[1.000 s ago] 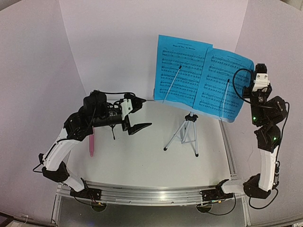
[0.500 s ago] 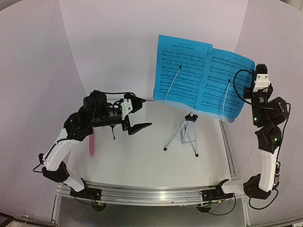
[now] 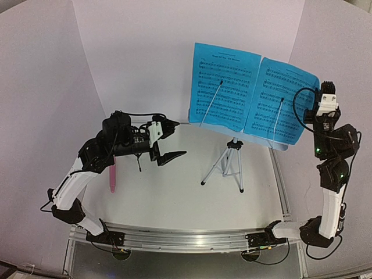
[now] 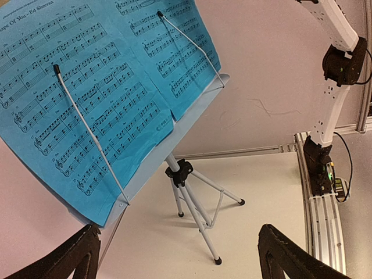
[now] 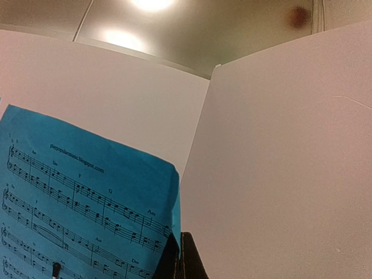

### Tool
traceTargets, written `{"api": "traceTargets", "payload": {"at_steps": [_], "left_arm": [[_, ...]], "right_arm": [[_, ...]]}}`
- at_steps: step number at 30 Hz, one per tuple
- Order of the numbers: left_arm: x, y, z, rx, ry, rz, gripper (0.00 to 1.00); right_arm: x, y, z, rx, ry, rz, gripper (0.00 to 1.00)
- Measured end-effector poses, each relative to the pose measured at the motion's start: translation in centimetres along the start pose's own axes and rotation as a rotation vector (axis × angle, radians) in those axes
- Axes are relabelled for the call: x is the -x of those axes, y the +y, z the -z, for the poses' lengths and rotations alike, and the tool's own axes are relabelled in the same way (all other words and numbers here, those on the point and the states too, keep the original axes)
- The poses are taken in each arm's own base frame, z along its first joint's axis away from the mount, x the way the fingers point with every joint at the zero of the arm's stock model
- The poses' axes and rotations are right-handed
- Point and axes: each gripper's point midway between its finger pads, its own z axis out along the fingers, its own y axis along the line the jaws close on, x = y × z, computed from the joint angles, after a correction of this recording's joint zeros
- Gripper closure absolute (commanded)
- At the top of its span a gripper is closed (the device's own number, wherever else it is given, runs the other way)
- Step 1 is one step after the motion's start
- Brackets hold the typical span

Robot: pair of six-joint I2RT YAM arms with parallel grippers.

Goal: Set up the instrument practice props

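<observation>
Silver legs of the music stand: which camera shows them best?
The left wrist camera: the silver legs stand close and central, all three feet showing. The top camera shows them small. The right wrist camera shows a blue page, no legs.

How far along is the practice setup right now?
Done: the music stand is up on its legs, with both blue pages under its wire holders. In hand: the right blue page; the right gripper is shut at the right page's edge, the left gripper open and empty. Left: the pink microphone lies on the table, unmounted.
</observation>
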Motion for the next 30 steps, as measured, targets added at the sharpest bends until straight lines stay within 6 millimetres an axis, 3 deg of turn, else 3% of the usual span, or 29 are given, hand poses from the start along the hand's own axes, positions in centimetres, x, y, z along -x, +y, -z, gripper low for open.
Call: {"api": "traceTargets", "payload": {"at_steps": [11, 30], "left_arm": [[0.0, 0.0, 0.0, -0.001, 0.000, 0.000, 0.05], [0.0, 0.0, 0.0, -0.001, -0.001, 0.000, 0.05]], "right_arm": [[-1.2, 1.1, -0.4, 0.017, 0.024, 0.013, 1.00], [-0.9, 1.0, -0.1, 0.032, 0.015, 0.055, 1.00]]}}
